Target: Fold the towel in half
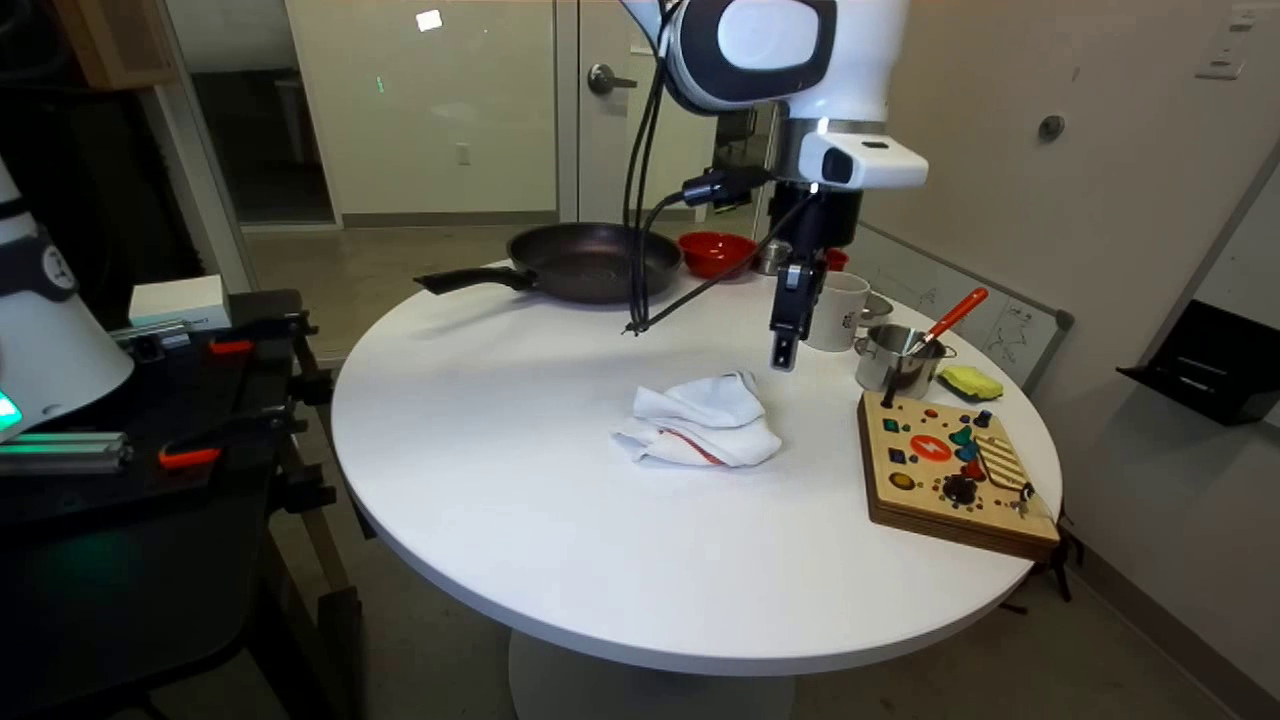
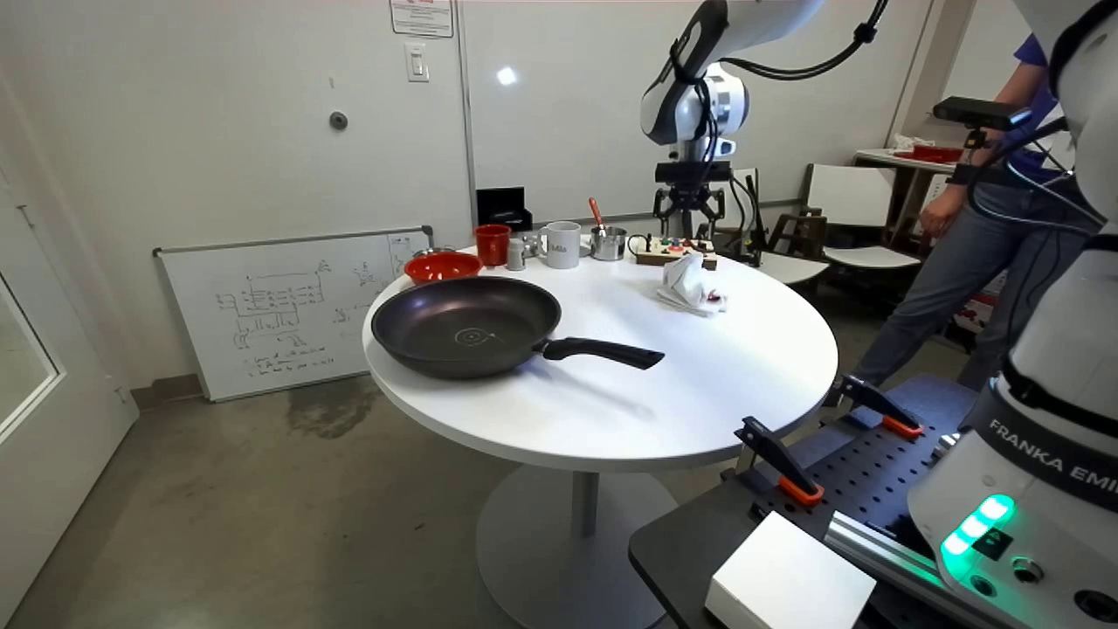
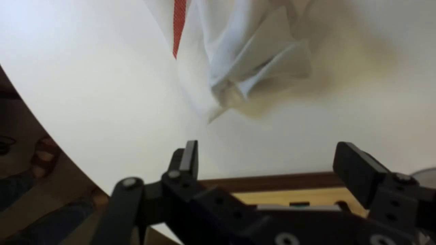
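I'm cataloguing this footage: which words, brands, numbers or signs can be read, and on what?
"FRANKA EMI", cut off at the picture's edge: robot base
"Mila", probably; small: white mug
Lightning-bolt sign, wordless: wooden board
Too small or blurred: writing on leaning whiteboard, wall notice, white box

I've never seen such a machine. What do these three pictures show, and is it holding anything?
The white machine is a robot arm, and the black tool at its end does the grasping. Two pictures look on from outside the robot; the close-up is taken from its wrist. On the round white table are a rumpled towel with a red stripe, a dark frying pan, a red bowl, a white mug and a wooden board, among other things. The tool stands open, holding nothing; the towel lies apart.
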`<control>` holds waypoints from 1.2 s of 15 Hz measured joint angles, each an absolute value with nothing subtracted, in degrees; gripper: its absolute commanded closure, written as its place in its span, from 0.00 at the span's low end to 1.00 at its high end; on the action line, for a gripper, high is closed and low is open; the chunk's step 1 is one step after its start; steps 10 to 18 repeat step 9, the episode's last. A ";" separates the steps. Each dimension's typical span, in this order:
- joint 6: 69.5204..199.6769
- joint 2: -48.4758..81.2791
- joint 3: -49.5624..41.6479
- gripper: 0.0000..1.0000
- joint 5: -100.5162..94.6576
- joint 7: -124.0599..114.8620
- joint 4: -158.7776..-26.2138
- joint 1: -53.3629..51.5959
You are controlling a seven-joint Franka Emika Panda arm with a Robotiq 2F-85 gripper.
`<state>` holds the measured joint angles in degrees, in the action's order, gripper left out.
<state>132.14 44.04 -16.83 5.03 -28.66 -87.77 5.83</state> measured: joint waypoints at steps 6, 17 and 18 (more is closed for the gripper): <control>134.53 44.31 -19.99 0.00 3.53 -42.55 -83.56 5.20; 134.79 45.27 -21.71 0.00 1.96 -51.09 -82.65 4.86; 134.79 45.27 -21.71 0.00 1.96 -51.09 -82.65 4.86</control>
